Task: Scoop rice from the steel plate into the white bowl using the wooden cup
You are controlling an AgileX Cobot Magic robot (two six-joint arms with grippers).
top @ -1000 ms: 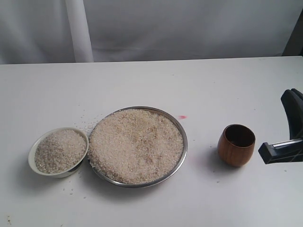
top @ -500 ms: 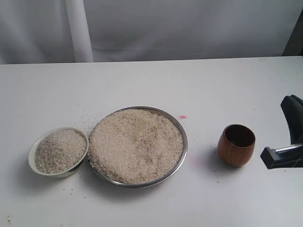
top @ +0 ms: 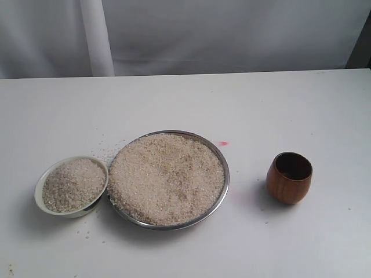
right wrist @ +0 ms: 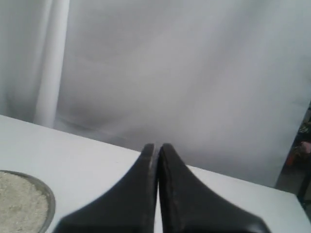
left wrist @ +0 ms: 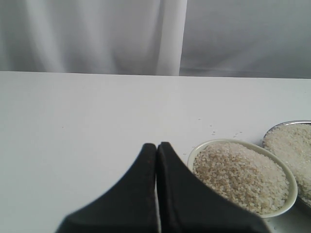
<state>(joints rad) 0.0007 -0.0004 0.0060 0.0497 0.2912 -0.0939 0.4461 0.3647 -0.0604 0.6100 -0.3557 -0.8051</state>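
On my exterior feed the steel plate (top: 226, 180) sits at the middle of the table (top: 243, 98), heaped almost to its rim with rice (top: 167, 178); the white bowl (top: 39, 185) lies at its left edge, so close that I cannot tell whether the rims touch, and it too is full of pale grains; the wooden cup (top: 288, 184) stands upright to the right of the plate, well apart from it, and I cannot make out anything in its dark inside. A few loose grains (top: 104, 143) are scattered on the white tabletop near the bowl and plate; a small pink mark (top: 223, 143) shows just beyond the plate's far right rim; a white curtain (top: 232, 35) closes off the back of the room. Neither arm shows in that feed. On the wrist feeds the left gripper (left wrist: 156, 145) has its black fingers pressed together on nothing, near the bowl; the right gripper (right wrist: 156, 145) is likewise fully closed and empty-handed, above the table.
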